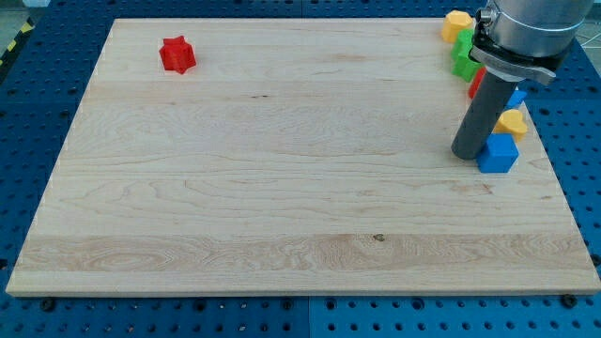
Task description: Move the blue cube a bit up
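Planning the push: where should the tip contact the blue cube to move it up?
No pincer here, only my tip, now touching the blue cube on its view-left side. Best contact looks like its bottom face, centred, pushing toward the view's top; the yellow block sits just above, so push gently.

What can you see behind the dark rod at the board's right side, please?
Partly hidden behind the rod, whose tip sits just left of the blue cube, are green, red and blue blocks. Their shapes are covered. Two yellow blocks show nearby.

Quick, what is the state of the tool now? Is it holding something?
Tip: no jaws, holds nothing; it stands against the left side of the blue cube.
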`<state>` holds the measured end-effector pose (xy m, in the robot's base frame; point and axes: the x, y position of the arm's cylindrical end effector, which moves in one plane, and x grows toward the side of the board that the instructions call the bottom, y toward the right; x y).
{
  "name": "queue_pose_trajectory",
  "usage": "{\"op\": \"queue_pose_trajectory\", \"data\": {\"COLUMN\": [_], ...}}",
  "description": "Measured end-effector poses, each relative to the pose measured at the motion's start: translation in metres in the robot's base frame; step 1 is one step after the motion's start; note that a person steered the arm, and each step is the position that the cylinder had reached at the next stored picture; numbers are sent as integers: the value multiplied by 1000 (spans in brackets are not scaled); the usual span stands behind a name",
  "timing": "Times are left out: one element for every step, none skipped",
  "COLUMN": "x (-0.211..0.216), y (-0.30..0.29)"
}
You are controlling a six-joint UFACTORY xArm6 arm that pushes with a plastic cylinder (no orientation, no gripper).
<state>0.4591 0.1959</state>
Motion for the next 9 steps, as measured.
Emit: {"op": "queue_pose_trajectory", "data": {"x": [0, 3, 3, 7, 37, 72, 91, 94, 94], "y": [4, 16, 22, -2, -23, -21, 6, 43, 83]}}
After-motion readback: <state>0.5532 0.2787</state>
